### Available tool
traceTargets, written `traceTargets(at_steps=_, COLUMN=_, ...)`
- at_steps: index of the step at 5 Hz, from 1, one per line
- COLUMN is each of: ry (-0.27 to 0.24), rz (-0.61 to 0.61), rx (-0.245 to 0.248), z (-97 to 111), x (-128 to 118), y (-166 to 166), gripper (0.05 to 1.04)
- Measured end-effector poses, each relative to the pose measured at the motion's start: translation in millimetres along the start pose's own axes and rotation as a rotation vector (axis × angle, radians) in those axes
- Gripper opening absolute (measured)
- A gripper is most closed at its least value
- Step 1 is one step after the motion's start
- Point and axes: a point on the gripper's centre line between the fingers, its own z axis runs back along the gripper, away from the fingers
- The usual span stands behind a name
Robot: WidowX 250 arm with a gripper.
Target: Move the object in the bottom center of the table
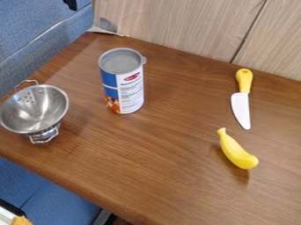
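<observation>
A yellow banana [237, 151] lies at the lower right of the brown table [147, 165], its narrow stem pointing up and left. Above it rests a toy knife [241, 103], with a yellow handle at the top and a white blade pointing down. A tall can [124, 83] with a grey lid and a blue and white label stands upright left of centre. At the left edge of the view is a metal colander [36, 110] with wire handles, its bowl tilted. Nothing touches the banana.
A wood-panelled wall [182, 26] borders the table's far side. Blue cushioned surfaces [35, 30] lie beyond the left edge. A small black shape [71, 4] cuts into the top edge at upper left. A grey-white piece [106, 29] sits at the table's far corner.
</observation>
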Motion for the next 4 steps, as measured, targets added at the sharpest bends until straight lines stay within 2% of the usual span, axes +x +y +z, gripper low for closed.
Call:
traceTargets(at_steps=1, ry=0.03, rz=-0.002, rx=0.024, z=-14, x=-3, y=1, gripper=1.001)
traceTargets(at_steps=2, ry=0.042, rz=-0.01, rx=0.014, z=-21, x=-5, y=-1, gripper=1.001)
traceTargets(at_steps=3, ry=0.066, rz=0.008, rx=0.027, z=-37, x=-12, y=1, gripper=1.001)
traceTargets(at_steps=4, ry=0.093, rz=-0.015, rx=0.041, z=-49, x=-29, y=-2, gripper=1.001)
